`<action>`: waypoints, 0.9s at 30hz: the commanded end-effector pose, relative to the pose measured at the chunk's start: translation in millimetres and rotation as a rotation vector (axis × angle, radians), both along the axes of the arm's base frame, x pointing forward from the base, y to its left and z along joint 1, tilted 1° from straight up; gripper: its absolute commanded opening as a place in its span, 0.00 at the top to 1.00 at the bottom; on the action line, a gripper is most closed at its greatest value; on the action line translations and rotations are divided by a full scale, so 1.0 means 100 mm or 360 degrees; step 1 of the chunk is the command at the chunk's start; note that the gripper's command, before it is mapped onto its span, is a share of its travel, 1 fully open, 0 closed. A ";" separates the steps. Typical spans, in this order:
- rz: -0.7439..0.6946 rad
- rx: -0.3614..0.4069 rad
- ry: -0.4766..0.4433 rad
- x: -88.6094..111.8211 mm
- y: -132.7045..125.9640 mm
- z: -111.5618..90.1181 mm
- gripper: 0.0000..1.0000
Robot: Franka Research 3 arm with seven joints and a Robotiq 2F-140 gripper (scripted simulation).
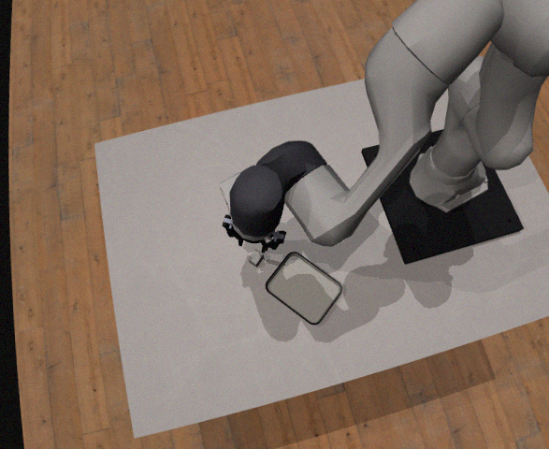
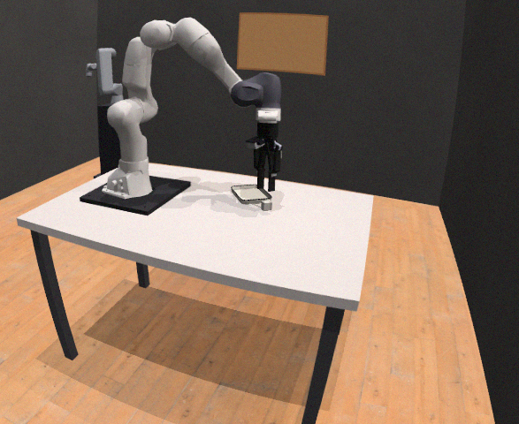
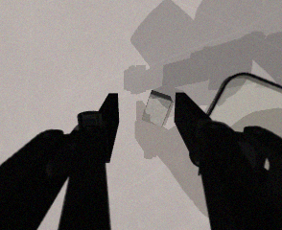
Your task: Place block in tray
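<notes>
The block (image 1: 255,259) is a small pale grey cube lying on the white table top, just outside the back left side of the white tray (image 1: 303,287). It also shows in the side view (image 2: 266,206) and in the wrist view (image 3: 157,108). The tray (image 2: 251,193) is shallow with a dark rim, and its floor holds nothing; its corner shows in the wrist view (image 3: 256,96). My gripper (image 2: 265,186) points straight down a little above the block. In the wrist view its fingers stand partly apart with the block seen between them, lower down and nearer the right finger, touching neither.
The arm's black base plate (image 1: 440,203) sits at the back right of the table. The arm's links (image 1: 341,193) reach over the table behind the tray. The table edge (image 2: 195,274) is well away from the block.
</notes>
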State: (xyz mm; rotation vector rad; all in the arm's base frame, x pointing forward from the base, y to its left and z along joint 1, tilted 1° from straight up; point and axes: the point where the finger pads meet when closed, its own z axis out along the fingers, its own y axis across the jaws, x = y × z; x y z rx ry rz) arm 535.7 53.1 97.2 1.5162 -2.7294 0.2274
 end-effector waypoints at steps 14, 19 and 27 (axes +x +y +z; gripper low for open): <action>-0.0519 0.0207 0.0052 0.03 0.13 -0.20 0.60; -0.0519 0.0207 0.0052 0.03 0.13 -0.20 0.60; -0.0519 0.0207 0.0052 0.03 0.13 -0.20 0.60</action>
